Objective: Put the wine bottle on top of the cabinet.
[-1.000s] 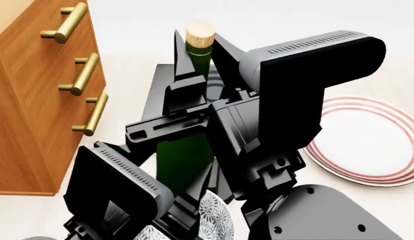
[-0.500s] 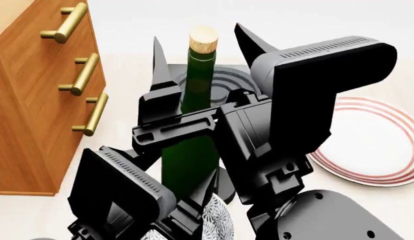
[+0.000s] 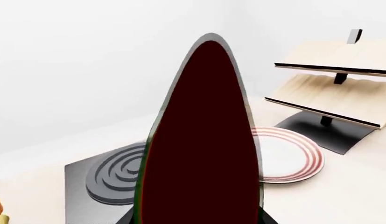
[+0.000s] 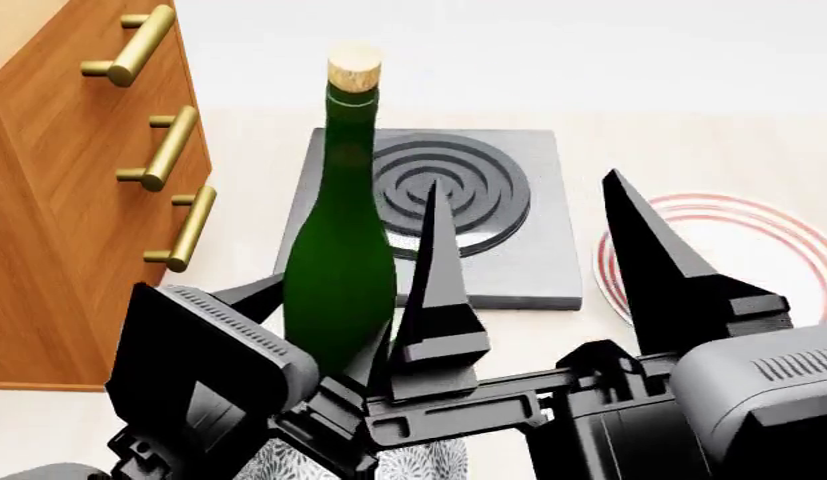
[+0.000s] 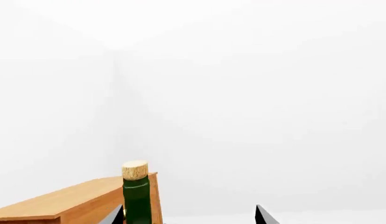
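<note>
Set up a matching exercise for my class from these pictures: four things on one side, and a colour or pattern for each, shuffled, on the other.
Things:
1. wine bottle
2. cabinet
3. plate
4. hob

Descriptions:
A. white with red rings
B. dark green, tan cork
C. grey square with raised concentric rings
D. orange-brown wood, brass-coloured handles

Pairs: 1-B, 2-D, 3-A, 4-C

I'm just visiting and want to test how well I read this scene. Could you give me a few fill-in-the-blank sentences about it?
1. The wine bottle is closed with a tan ____.
2. The cabinet has brass-coloured bar ____ on its front.
3. The plate has ____ rings around its rim.
4. The fingers of the right gripper are spread ____, gripping nothing.

Missing words: cork; handles; red; open
</note>
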